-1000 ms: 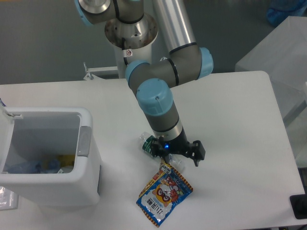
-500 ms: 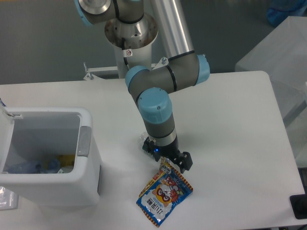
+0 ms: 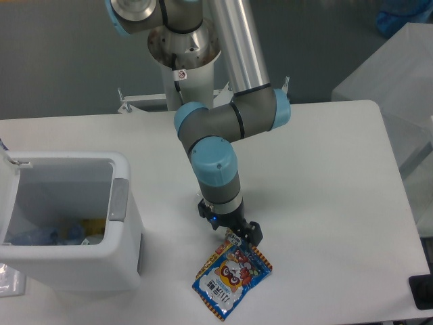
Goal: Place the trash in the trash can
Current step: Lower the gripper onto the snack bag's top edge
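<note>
Down on the white table (image 3: 325, 176), the gripper (image 3: 238, 233) sits low over the upper end of the blue snack packet (image 3: 232, 272), its black fingers right at the packet's top edge; the jaws are spread wide open. A small blue light glows on the gripper body just above the fingers. The packet lies flat, tilted on a diagonal, with its red-and-white cartoon face up, and it rests to the right of the trash can (image 3: 67, 223), apart from it with bare table between. The trash can is a white boxy bin with rounded corners standing at the table's left side; its grey tab (image 3: 119, 200) is on the rim that faces the packet, and inside the bin some bluish and yellow scraps lie on the bottom. The arm (image 3: 215, 162) reaches down from its base behind the table, on the far side of the packet from the camera, with blue-capped joints stacked above the wrist. The crushed bottle cannot be made out; the arm covers the spot just beyond the packet.
</note>
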### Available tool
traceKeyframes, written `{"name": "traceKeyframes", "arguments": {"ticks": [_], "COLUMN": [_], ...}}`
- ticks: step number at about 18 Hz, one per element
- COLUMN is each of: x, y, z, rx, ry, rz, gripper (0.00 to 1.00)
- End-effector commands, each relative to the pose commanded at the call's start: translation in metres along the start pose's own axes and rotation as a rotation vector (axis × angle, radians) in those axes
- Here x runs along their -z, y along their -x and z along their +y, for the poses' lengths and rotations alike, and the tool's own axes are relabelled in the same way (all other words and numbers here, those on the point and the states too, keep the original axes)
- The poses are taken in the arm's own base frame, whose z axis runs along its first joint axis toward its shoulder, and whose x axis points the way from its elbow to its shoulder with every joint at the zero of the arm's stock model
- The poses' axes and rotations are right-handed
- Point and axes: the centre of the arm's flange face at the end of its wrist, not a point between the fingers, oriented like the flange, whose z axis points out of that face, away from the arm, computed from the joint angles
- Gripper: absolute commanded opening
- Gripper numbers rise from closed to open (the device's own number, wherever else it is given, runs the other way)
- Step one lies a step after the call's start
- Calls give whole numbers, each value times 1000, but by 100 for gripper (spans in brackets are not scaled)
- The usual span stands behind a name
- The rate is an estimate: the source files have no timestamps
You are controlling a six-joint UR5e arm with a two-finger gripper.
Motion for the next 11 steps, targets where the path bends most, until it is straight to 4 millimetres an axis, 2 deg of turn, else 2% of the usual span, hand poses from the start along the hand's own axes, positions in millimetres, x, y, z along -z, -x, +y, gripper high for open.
{"name": "traceKeyframes", "arguments": {"ticks": [4, 11], "x": [-6, -10], "y": [-7, -9], "z": [-6, -7], "rx": [-13, -12], "ry": [3, 8], "rz": [9, 13], "gripper": [100, 100]}}
